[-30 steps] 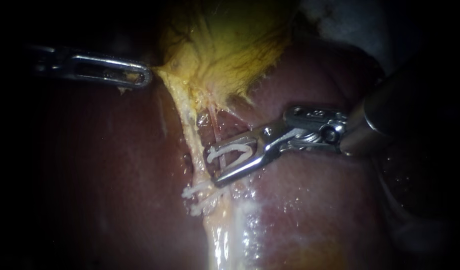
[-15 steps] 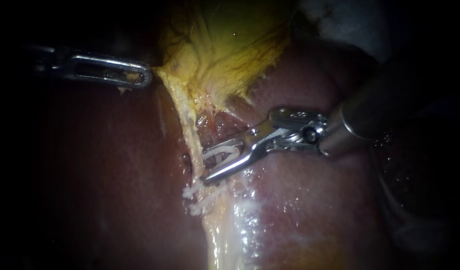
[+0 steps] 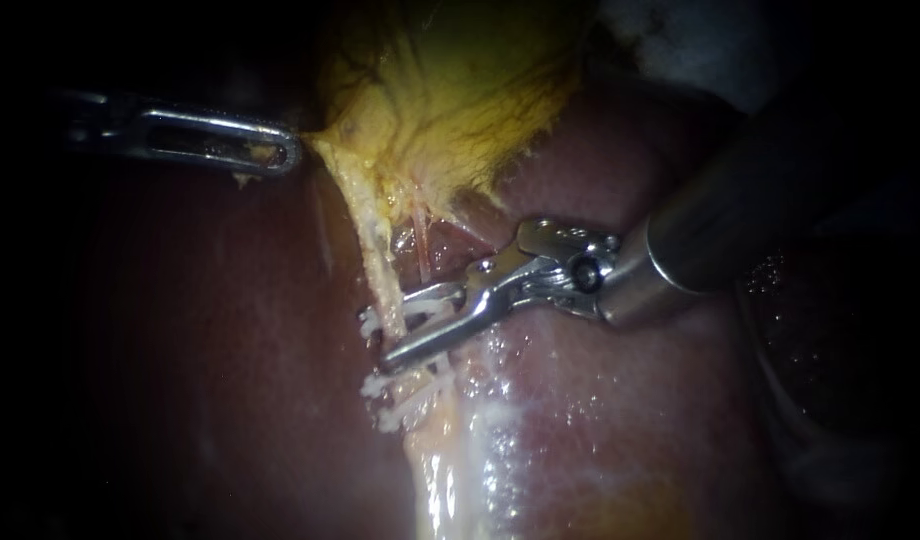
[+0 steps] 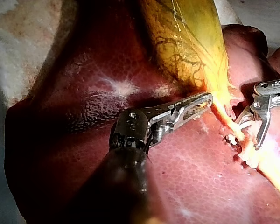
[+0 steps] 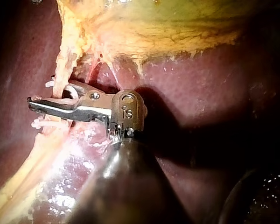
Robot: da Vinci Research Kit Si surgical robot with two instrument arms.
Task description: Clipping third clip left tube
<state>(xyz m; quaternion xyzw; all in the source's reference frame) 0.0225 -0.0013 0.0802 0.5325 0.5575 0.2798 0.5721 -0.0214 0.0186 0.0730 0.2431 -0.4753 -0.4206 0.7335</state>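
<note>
The left tube [image 3: 378, 265] is a pale yellow strand running down from the gallbladder [image 3: 450, 90] over the liver [image 3: 200, 350]. My right instrument [image 3: 380, 338] stands astride this tube. Its jaws are apart and hold a white clip [image 3: 427, 297] whose legs reach past both sides of the tube. Just below sit two white clips [image 3: 400, 398] on the same tube. The right wrist view shows those jaws [image 5: 44, 95] crossing the tube [image 5: 60, 70]. My left instrument [image 3: 285, 152] is shut on the gallbladder's yellow edge and holds it out to the left, as the left wrist view [image 4: 203, 100] also shows.
A thin reddish strand [image 3: 422, 255] runs just right of the tube, behind the right instrument's jaws. The liver surface below the clips is wet and glistening [image 3: 500, 430]. White cloth [image 3: 670, 30] lies at the far upper right.
My right instrument has moved left with its clip, from beside the tube to astride it. The left instrument and the gallbladder have stayed put.
</note>
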